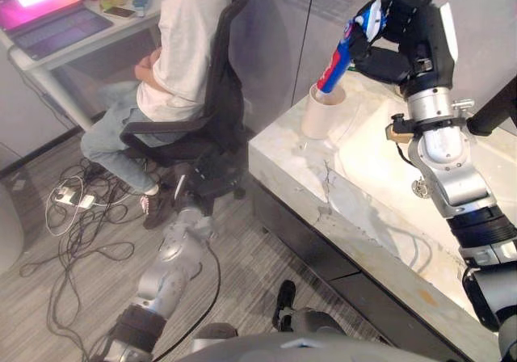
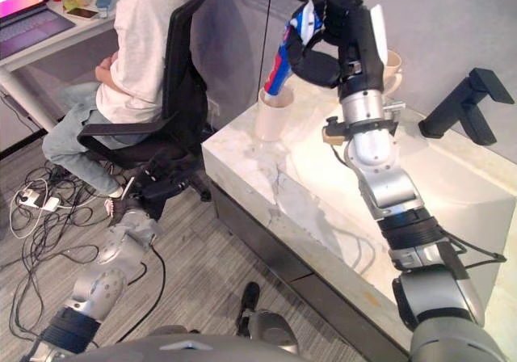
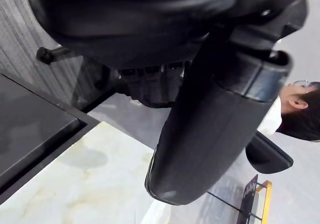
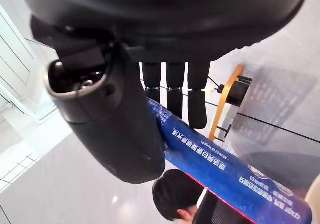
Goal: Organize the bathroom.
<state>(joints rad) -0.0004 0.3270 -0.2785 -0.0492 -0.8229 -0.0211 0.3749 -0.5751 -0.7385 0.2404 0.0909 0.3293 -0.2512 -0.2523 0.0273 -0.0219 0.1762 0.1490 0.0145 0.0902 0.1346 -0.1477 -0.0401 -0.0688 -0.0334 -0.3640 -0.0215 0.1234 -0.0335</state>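
Left hand (image 1: 187,219) hangs low beside the marble desk (image 1: 363,216), its fingers spread open. Farther back, right hand (image 2: 327,43) grasps a blue toothpaste tube (image 2: 284,59), tilted, lower end inside the white cup (image 2: 273,113) at the desk's far corner. Beyond, a seated person (image 2: 137,47).

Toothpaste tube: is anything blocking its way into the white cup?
Nothing visible does. The right hand pinches the toothpaste tube, whose lower end already sits inside the white cup on the marble counter.
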